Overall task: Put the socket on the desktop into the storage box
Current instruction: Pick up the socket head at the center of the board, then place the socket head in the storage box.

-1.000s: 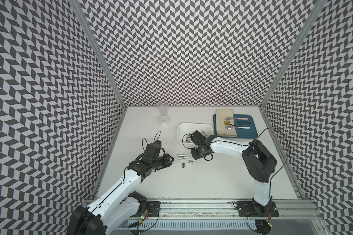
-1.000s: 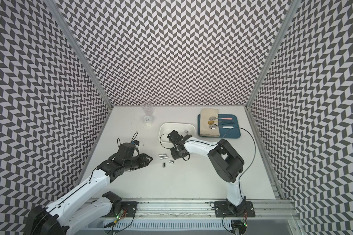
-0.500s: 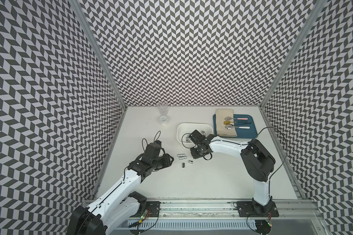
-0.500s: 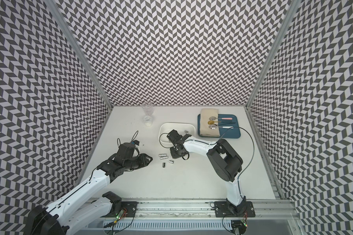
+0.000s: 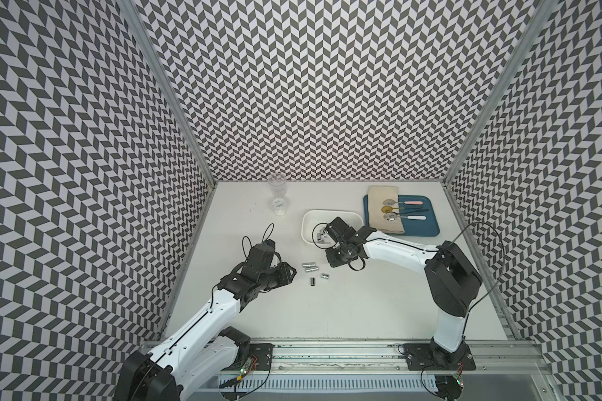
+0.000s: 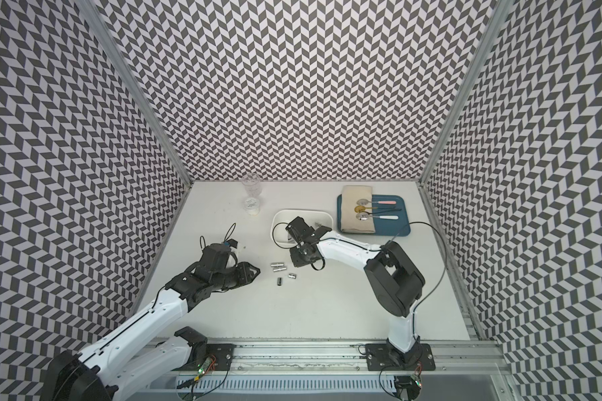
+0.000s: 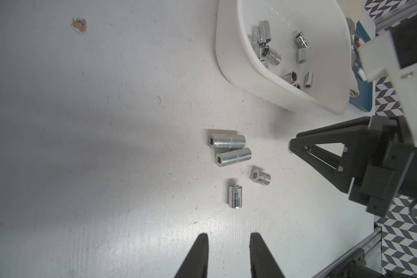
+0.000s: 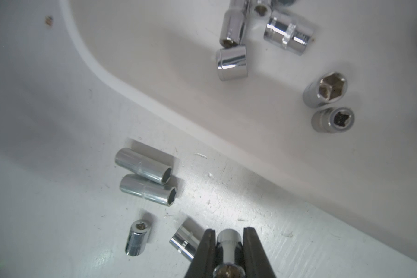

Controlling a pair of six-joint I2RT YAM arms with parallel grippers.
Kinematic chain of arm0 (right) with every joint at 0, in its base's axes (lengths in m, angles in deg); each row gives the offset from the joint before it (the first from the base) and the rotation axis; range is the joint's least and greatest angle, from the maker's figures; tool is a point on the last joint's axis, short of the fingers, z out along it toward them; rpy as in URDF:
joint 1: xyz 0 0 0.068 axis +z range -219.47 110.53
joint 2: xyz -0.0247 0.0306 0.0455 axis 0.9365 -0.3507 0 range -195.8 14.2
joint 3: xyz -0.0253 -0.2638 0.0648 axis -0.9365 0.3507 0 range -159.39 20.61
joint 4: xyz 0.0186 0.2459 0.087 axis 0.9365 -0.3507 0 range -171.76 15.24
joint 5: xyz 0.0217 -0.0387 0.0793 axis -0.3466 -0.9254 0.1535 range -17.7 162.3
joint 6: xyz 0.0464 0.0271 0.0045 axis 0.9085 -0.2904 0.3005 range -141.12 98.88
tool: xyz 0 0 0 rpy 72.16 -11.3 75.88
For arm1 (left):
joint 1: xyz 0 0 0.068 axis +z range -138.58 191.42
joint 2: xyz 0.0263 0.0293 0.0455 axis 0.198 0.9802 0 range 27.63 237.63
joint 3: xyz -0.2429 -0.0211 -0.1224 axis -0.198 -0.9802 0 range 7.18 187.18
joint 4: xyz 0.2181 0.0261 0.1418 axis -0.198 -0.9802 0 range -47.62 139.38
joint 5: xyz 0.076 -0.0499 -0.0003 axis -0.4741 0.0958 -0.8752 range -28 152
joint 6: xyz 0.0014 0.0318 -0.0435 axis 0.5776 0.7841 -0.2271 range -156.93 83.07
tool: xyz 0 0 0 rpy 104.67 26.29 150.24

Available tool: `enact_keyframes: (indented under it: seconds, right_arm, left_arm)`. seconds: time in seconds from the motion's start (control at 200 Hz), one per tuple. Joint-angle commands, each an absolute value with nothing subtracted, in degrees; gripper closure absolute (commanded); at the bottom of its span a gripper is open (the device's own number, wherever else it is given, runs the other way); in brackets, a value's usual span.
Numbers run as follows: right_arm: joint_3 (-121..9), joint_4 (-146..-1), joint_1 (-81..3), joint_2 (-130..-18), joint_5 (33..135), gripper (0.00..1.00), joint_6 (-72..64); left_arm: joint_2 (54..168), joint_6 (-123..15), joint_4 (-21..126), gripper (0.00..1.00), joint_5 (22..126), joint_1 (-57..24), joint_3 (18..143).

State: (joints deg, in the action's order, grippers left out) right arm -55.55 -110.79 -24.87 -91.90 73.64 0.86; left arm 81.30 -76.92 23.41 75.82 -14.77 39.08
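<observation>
Right wrist view: the right gripper is clamped on a socket. The chrome barrel is pinched between two black fingers and lies along them, one open end toward the camera. Whether this socket touches the table I cannot tell. A short socket lies on the table just beside one finger, partly hidden behind it. A second short socket lies a little apart. Two long sockets lie side by side, touching, to the left of the gripper, in front of the box. The held socket is outside the box, near its rim. Several loose sockets rest on the box floor.

Left wrist view shows the left gripper with its fingers a narrow gap apart and nothing between them. It points toward the four sockets on the table and is apart from all of them; the nearest is the second short socket.

In both top views the box stands toward the back of the table, just beside a blue tray that carries a cloth and spoons. A clear cup stands near the back wall, apart from the box. The right gripper hangs just in front of the box, the left gripper on the other side of the four table sockets.
</observation>
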Motion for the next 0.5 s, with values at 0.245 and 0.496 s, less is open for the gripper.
enact_keyframes:
  seconds: [0.245, 0.496]
  right_arm:
    - [-62.24, -113.24, -29.22, -87.8, 73.92, 0.86, -0.25]
    - [-68.48, -114.3, -33.88, -91.42, 74.64, 0.86, -0.55]
  left_arm:
    - [82.08, -76.84, 24.07, 0.67, 76.11, -14.42, 40.32]
    - [82.56, -76.75, 24.07, 0.67, 76.33, -14.42, 41.02]
